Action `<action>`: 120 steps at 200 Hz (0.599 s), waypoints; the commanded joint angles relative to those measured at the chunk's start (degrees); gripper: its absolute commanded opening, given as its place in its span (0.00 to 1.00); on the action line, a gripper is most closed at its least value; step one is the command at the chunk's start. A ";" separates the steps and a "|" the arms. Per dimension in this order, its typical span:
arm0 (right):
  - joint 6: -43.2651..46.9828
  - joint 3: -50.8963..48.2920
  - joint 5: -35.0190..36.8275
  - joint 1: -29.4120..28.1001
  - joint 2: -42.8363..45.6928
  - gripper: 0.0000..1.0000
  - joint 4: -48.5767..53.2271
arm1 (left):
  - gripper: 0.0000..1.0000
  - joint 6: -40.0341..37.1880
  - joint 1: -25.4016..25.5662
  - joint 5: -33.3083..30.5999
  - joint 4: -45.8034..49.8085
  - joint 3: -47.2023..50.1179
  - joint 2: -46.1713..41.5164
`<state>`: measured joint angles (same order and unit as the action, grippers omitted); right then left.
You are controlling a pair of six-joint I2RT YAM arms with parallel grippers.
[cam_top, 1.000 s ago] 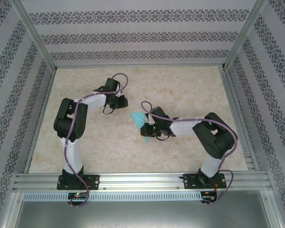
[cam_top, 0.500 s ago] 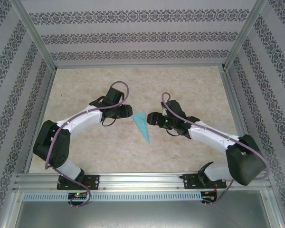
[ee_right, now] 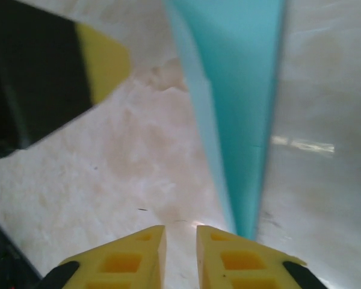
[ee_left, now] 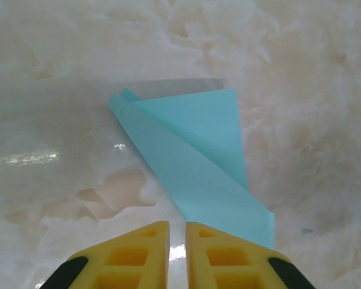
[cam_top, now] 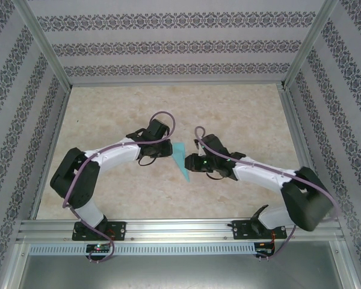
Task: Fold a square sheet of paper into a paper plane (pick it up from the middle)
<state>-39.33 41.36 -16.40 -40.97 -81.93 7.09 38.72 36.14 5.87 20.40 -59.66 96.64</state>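
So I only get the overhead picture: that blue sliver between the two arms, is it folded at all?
Observer: Yes. The left wrist camera shows the paper plane with one flap folded diagonally over a lower layer.
Operator: Is either claw holding it?
Observer: Not the left gripper. Its fingers are nearly together with nothing between them, and the paper sits off to their right.
Operator: And the other one?
Observer: The right gripper is also nearly closed and empty. The paper's narrow tip ends just beside one finger.
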 commanded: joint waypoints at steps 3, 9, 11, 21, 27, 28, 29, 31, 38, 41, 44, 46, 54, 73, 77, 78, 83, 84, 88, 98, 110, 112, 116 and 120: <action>-0.99 3.98 -2.61 -1.05 -6.11 0.14 -5.48 | 0.14 -1.92 0.03 2.29 -5.81 0.44 1.84; -1.08 4.58 -2.90 -1.01 -7.66 0.12 -5.82 | 0.14 -2.15 -0.07 2.67 -6.41 0.32 2.32; -1.11 4.84 -2.92 -1.01 -8.16 0.12 -5.92 | 0.14 -2.22 -0.10 2.77 -6.58 0.33 2.50; -1.35 5.71 -2.69 -0.74 -10.35 0.10 -6.20 | 0.13 -2.42 -0.15 3.63 -7.79 0.20 3.38; -1.56 5.84 -2.91 -0.69 -11.40 0.10 -6.77 | 0.13 -2.44 -0.28 3.94 -8.29 0.07 3.98; -1.60 5.88 -2.92 -0.65 -11.62 0.09 -6.89 | 0.13 -2.43 -0.28 4.00 -8.33 0.03 4.08; -1.65 5.90 -2.93 -0.58 -11.74 0.09 -6.99 | 0.13 -2.51 -0.28 4.08 -8.43 0.00 4.12; -1.76 5.85 -2.95 -0.44 -12.04 0.09 -7.07 | 0.13 -2.51 -0.32 4.26 -8.62 -0.10 4.33; -2.12 5.81 -2.86 -0.08 -12.92 0.09 -7.18 | 0.13 -2.52 -0.45 4.71 -9.09 -0.29 5.04; -2.23 5.82 -2.85 0.10 -13.25 0.09 -7.30 | 0.13 -2.47 -0.58 4.89 -9.26 -0.39 5.31; -2.32 5.69 -2.91 0.35 -13.56 0.09 -7.46 | 0.13 -2.43 -0.60 5.06 -9.39 -0.51 5.58; -2.37 5.62 -2.93 0.43 -13.70 0.09 -7.56 | 0.13 -2.44 -0.69 5.28 -9.50 -0.54 5.71; -2.65 5.25 -2.93 0.92 -14.27 0.09 -7.79 | 0.13 -2.47 -0.87 5.84 -10.07 -0.64 6.35; -2.85 4.20 -3.28 1.91 -15.05 0.09 -8.15 | 0.13 -2.52 -1.24 6.94 -11.11 -0.94 7.56; -2.93 3.97 -3.28 2.10 -15.15 0.09 -8.15 | 0.13 -2.59 -1.30 7.08 -11.23 -1.05 7.80; -2.94 3.94 -3.28 2.16 -15.13 0.09 -8.15 | 0.13 -2.64 -1.32 7.11 -11.20 -1.06 7.83; -2.94 3.67 -3.28 2.25 -15.21 0.09 -8.23 | 0.13 -2.79 -1.41 7.24 -11.40 -1.22 8.06; -2.90 3.61 -3.28 2.32 -15.24 0.09 -8.28 | 0.13 -2.78 -1.42 7.23 -11.42 -1.28 8.14; -2.94 3.43 -3.36 2.49 -15.32 0.09 -8.32 | 0.13 -2.90 -1.49 7.35 -11.56 -1.29 8.26; -3.01 3.21 -3.54 2.74 -15.60 0.08 -8.29 | 0.13 -3.27 -1.64 7.81 -11.95 -1.48 8.69; -3.03 3.02 -3.68 3.07 -16.20 0.09 -8.32 | 0.13 -3.96 -1.85 8.12 -12.28 -1.75 9.38; -3.03 3.02 -3.71 3.09 -16.36 0.08 -8.32 | 0.13 -4.02 -1.93 8.11 -12.26 -1.77 9.49; -3.03 3.01 -3.77 3.17 -16.59 0.09 -8.30 | 0.13 -4.33 -2.02 8.18 -12.24 -1.94 9.72; -3.03 2.98 -3.80 3.18 -16.99 0.09 -8.20 | 0.13 -4.63 -2.07 8.30 -12.29 -2.03 9.93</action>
<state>-41.93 45.21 -19.22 -38.17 -97.08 0.67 36.64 34.98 12.62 11.35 -59.64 105.49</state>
